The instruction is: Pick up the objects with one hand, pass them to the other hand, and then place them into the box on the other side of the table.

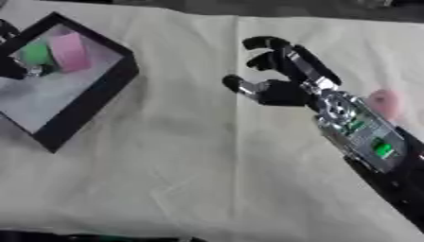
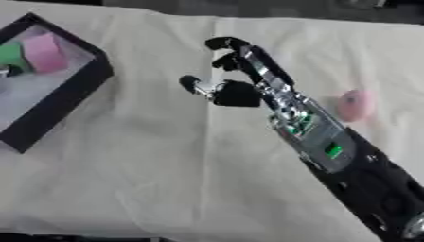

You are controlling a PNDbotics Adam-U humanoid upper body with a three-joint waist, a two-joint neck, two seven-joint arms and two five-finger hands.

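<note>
1 pink object (image 2: 355, 105), right of right hand (image 2: 240, 85)

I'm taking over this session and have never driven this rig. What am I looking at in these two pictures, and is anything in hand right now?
Both pictures come from one stereo camera in the robot's head, looking down at the table, which is covered with a pale cloth. They show the same moment from slightly different eyes.

The black and silver arm entering from the right is the robot's right arm. Its right hand hangs over the middle of the cloth with fingers curled, and it holds nothing that I can see.

At the left stands a black-walled box with a pale floor. Inside it lie a pink object and a green object. A dark shape at the box's left edge may be the left hand, but I cannot be sure.

One pink rounded object lies on the cloth beside the right arm, not yet picked up.
</note>
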